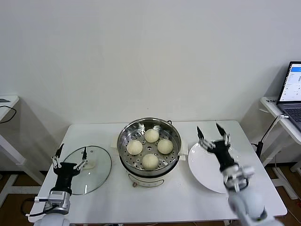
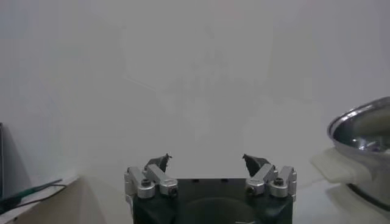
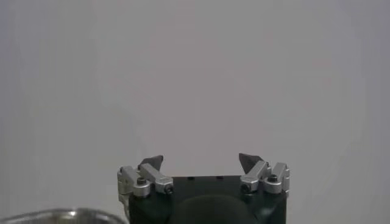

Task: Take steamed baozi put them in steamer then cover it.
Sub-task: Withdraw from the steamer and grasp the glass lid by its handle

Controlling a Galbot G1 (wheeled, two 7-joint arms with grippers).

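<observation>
buns: four steamed baozi (image 1: 150, 147) already sit on the steamer (image 1: 126, 128) tray, tabletop centre
lid (image 1: 99, 172): flat on tabletop at steamer's 9 o'clock, handle (image 1: 89, 164) up
left gripper (image 1: 71, 156): spread wide, empty, over the lid, nearest arm
right gripper (image 1: 210, 132): spread wide, empty, over plate (image 1: 202, 170) at 3 o'clock
next: probably the left arm takes the handle

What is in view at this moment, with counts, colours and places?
steamed baozi: four, cream-white, on the perforated tray inside the steamer.
steamer: one, shiny steel on a white base, table centre.
glass lid: one, clear with a white handle, flat on the table left of the steamer.
plate: one, white, right of the steamer, nothing on it.
table: one, white.
laptop: one, open, on a side desk far right.
left gripper: open, above the lid.
right gripper: open, above the plate.
</observation>
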